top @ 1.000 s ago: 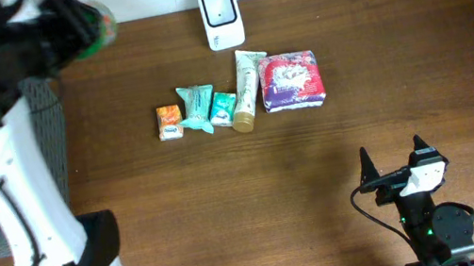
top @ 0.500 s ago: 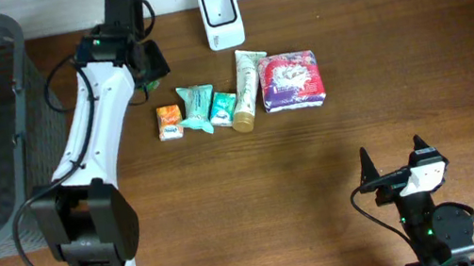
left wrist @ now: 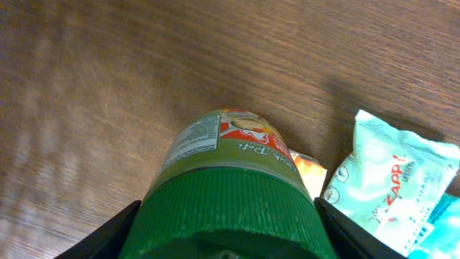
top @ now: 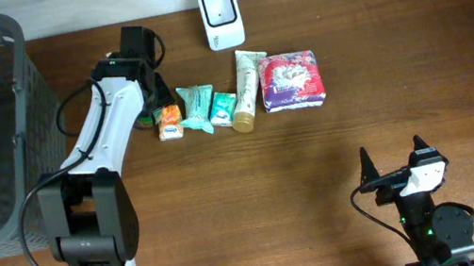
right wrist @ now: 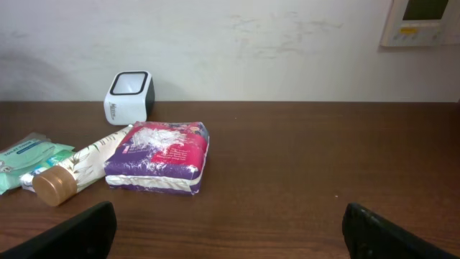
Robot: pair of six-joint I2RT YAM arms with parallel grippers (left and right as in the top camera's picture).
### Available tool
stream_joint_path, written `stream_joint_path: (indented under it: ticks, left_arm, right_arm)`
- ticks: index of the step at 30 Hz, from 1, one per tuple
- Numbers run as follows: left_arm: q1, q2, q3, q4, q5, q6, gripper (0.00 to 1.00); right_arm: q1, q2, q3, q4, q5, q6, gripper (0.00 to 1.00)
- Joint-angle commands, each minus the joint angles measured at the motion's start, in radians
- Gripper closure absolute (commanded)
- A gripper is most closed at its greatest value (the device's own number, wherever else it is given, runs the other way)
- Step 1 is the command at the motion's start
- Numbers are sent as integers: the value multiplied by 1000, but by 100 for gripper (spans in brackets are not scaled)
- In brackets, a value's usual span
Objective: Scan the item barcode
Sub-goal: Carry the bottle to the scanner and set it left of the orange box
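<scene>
The left gripper (left wrist: 226,241), jaws partway closed on the cap end of the green-lidded jar (left wrist: 223,155) just beside the orange packet (top: 170,123) — leaving its label bare, likely for the white scanner (top: 222,18) — while the right gripper (top: 395,163) rests wide open, empty.

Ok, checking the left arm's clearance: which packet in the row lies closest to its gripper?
The small orange packet at the row's left end. The left gripper, holding a green-lidded jar, is beside it; the teal packets lie farther right.
</scene>
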Motion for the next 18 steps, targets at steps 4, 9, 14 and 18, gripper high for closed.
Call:
stream_joint_path:
  ticks: [4,9,14,18]
  left_arm:
    - [8,-26,-40,7,-43,-72,37]
    - [64,-26,-40,2,17,-109,35]
    - [41,-26,-65,-27,125,-109,34]
    - [22,-26,-85,-29,134,-109,33]
  right_arm:
    - [5,-6,-9,-1,6,5,1]
    - [5,-6,-9,-1,6,5,1]
    - [5,-6,-9,-1,6,5,1]
    - [5,-6,-9,-1,6,5,1]
